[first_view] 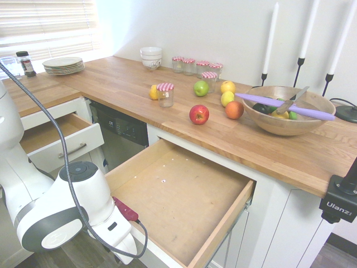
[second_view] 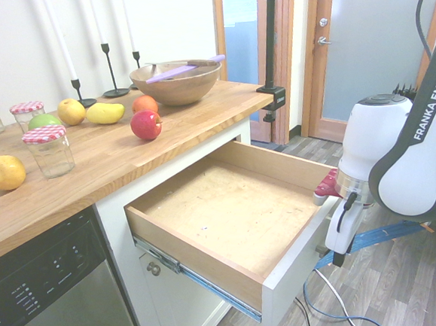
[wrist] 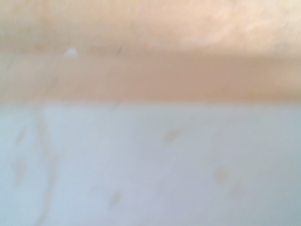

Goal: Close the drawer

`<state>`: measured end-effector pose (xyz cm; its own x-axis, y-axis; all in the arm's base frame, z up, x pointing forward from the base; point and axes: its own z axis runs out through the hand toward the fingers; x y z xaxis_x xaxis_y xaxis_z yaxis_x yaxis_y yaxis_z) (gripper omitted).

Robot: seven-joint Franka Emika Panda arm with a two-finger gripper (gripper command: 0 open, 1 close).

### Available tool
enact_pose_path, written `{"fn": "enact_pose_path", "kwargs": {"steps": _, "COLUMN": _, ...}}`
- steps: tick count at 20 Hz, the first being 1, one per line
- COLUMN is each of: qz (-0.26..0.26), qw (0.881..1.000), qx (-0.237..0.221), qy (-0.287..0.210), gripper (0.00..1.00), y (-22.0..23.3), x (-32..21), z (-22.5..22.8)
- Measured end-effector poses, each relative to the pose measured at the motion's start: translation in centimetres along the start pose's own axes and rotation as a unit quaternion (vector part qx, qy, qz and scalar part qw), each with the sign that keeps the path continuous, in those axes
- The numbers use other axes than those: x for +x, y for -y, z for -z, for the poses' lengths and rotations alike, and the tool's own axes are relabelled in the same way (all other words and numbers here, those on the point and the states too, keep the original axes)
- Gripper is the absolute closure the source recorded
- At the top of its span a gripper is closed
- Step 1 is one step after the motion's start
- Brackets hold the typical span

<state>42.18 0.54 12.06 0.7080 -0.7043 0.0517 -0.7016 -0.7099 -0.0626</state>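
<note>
The very wide, deep drawer with a white front panel and pale plywood sides stands pulled well out under the tabletop of warm, oiled-looking wood, and I judge it fairly heavy but stiff, likely to roll easily on its metal runner. I would take it at the middle of its front, by the slim silver handle, and my fingers are partly open and closing, though I cannot tell whether they hold anything. Below lies the kitchen's grey wood-look floor.
</note>
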Motion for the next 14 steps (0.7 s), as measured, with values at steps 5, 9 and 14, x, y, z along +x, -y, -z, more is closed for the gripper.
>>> {"fn": "enact_pose_path", "kwargs": {"steps": 5, "qz": 0.000, "qw": 1.000, "qx": 0.000, "qy": 0.000, "gripper": 1.00, "y": -0.3, "x": 0.7, "z": 0.1}}
{"fn": "enact_pose_path", "kwargs": {"steps": 9, "qz": -0.003, "qw": 1.000, "qx": 0.001, "qy": 0.000, "gripper": 1.00, "y": -0.5, "x": 1.6, "z": 0.1}}
{"fn": "enact_pose_path", "kwargs": {"steps": 14, "qz": -0.004, "qw": 1.000, "qx": 0.005, "qy": -0.001, "gripper": 1.00, "y": 0.1, "x": 2.2, "z": -0.3}}
